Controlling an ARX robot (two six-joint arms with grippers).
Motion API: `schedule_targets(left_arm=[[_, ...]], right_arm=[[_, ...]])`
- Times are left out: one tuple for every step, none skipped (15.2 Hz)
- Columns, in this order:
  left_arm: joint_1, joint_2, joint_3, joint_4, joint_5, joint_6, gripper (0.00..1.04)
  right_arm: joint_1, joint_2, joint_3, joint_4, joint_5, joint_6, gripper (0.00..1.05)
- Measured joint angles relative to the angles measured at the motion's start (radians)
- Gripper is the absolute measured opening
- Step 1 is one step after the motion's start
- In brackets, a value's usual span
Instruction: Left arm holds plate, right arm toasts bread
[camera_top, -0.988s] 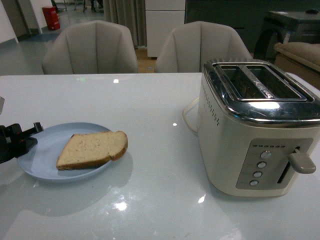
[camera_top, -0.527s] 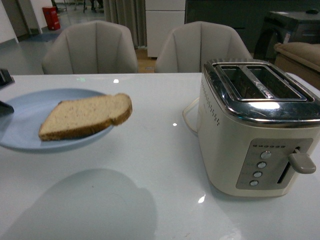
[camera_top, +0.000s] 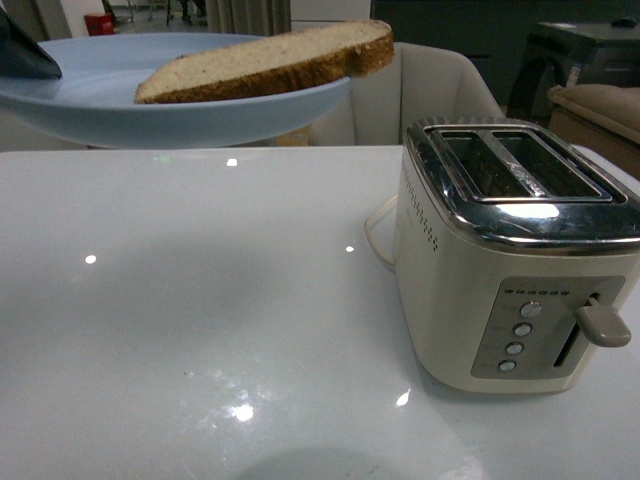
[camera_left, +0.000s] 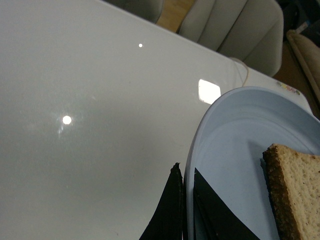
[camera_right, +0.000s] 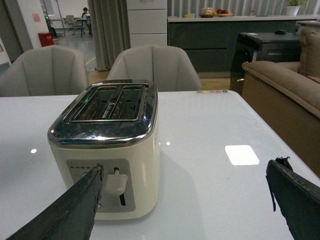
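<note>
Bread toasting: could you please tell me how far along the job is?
Done: the left pincer grips the plate by its rim and holds it clear of the table, the bread lying on it. In hand: nothing more; the right pincer hangs open and empty, facing the toaster. Left: taking the bread, dropping it into a slot, both empty, and pressing the lever, which is up.

A cream toaster (camera_top: 515, 255) with a chrome top and two empty slots stands at the right of the frame on a glossy white table (camera_top: 200, 330) — a pale cord (camera_top: 378, 235) curls at its left side. A grey chair (camera_top: 440, 95) sits behind it at the top — a red bin (camera_top: 98, 22) shows upper left.
</note>
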Motion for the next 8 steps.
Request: schedule_targets(left_arm=[[-0.024, 0.003, 0.001, -0.030, -0.018, -0.027, 0.03], [-0.042, 0.004, 0.001, -0.032, -0.024, -0.055, 0.03], [-0.063, 0.004, 0.001, -0.029, -0.027, -0.082, 0.03], [-0.089, 0.004, 0.001, -0.024, -0.036, -0.102, 0.03], [-0.114, 0.004, 0.001, -0.016, -0.037, -0.103, 0.03], [-0.138, 0.005, 0.001, 0.007, -0.057, -0.097, 0.03], [-0.151, 0.006, 0.001, 0.032, -0.060, -0.089, 0.03], [-0.150, 0.008, 0.001, 0.046, -0.067, -0.089, 0.03]], right_arm=[[0.000, 0.000, 0.000, 0.000, 0.000, 0.000, 0.98], [0.000, 0.000, 0.000, 0.000, 0.000, 0.000, 0.98], [0.000, 0.000, 0.000, 0.000, 0.000, 0.000, 0.98], [0.000, 0.000, 0.000, 0.000, 0.000, 0.000, 0.98], [0.000, 0.000, 0.000, 0.000, 0.000, 0.000, 0.98], [0.000, 0.000, 0.000, 0.000, 0.000, 0.000, 0.98], [0.000, 0.000, 0.000, 0.000, 0.000, 0.000, 0.98], [0.000, 0.000, 0.000, 0.000, 0.000, 0.000, 0.98]])
